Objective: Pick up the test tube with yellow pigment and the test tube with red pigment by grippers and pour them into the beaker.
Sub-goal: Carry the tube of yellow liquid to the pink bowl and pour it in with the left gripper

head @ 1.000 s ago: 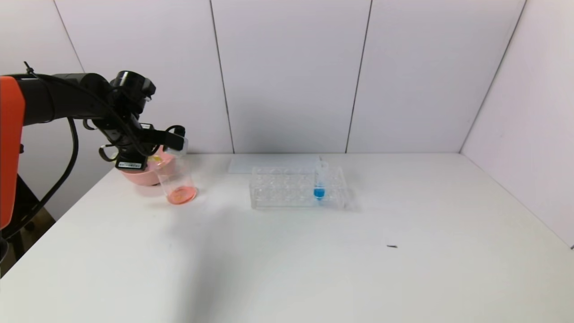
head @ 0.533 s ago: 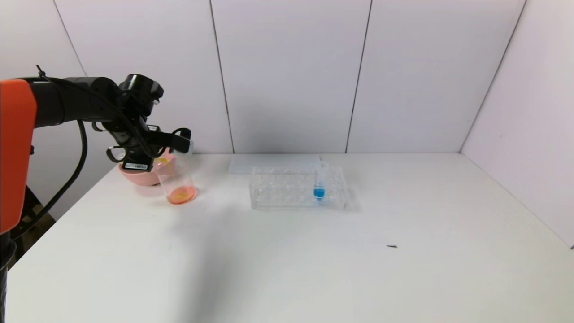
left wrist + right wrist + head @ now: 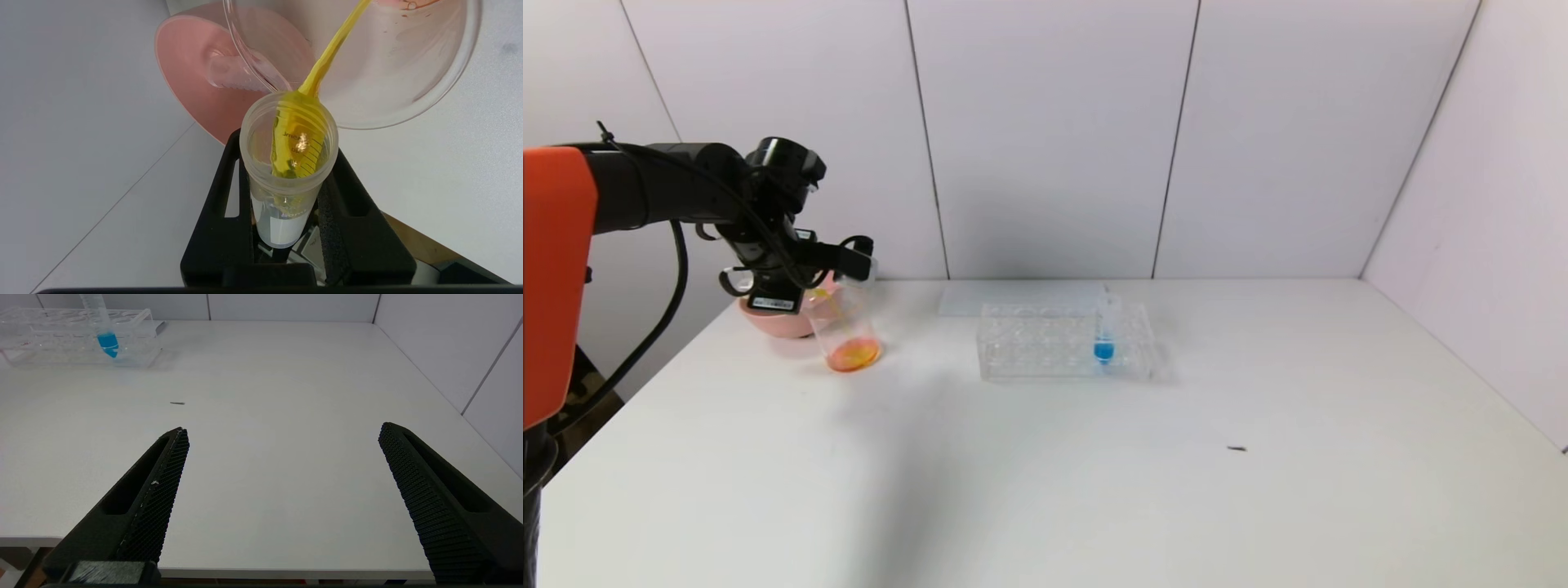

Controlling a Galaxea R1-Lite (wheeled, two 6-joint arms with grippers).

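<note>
My left gripper is shut on the test tube with yellow pigment and holds it tipped over the rim of the beaker at the table's far left. A yellow stream runs from the tube's mouth into the beaker, which holds orange liquid at its bottom. An empty clear tube, perhaps the red one, lies in the pink bowl. My right gripper is open and empty over the table's near edge, out of the head view.
A clear tube rack stands at the middle back and holds a blue-tipped tube; it also shows in the right wrist view. The pink bowl sits behind the beaker. A small dark speck lies on the table.
My left gripper has moved slightly right and tipped the yellow tube further. Yellow liquid now runs into the beaker, and its contents have turned from pink-red to orange.
</note>
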